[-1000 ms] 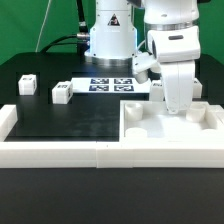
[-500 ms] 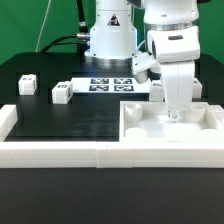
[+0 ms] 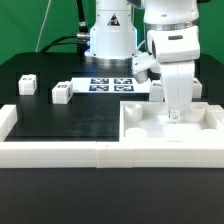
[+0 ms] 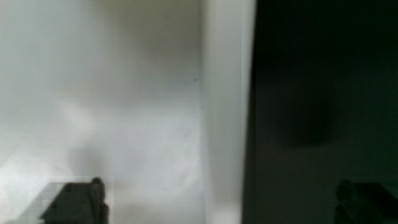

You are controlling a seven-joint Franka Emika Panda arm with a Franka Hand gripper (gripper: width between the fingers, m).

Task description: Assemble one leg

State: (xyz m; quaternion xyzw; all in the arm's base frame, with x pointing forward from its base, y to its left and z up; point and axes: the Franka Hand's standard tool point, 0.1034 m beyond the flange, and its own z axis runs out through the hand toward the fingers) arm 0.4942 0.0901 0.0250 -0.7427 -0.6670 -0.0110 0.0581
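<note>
My gripper (image 3: 176, 114) points straight down over the large flat white panel (image 3: 200, 128) at the exterior view's front right, its tips close above the panel. In the wrist view the gripper (image 4: 222, 205) is open: the two dark fingers (image 4: 75, 204) stand wide apart with nothing between them, above the panel's white surface and its edge against the black table. Two legs, small white blocks with tags, lie at the exterior view's left (image 3: 27, 84) (image 3: 62, 93). Two more legs show partly beside the arm (image 3: 156, 88) (image 3: 198, 87).
The marker board (image 3: 112, 85) lies in the middle at the back, in front of the robot's base (image 3: 108, 40). A low white wall (image 3: 60, 152) runs along the table's front and left edges. The table top is black.
The gripper has opened since one second ago; over the last half second nothing moves. The legs lie as before.
</note>
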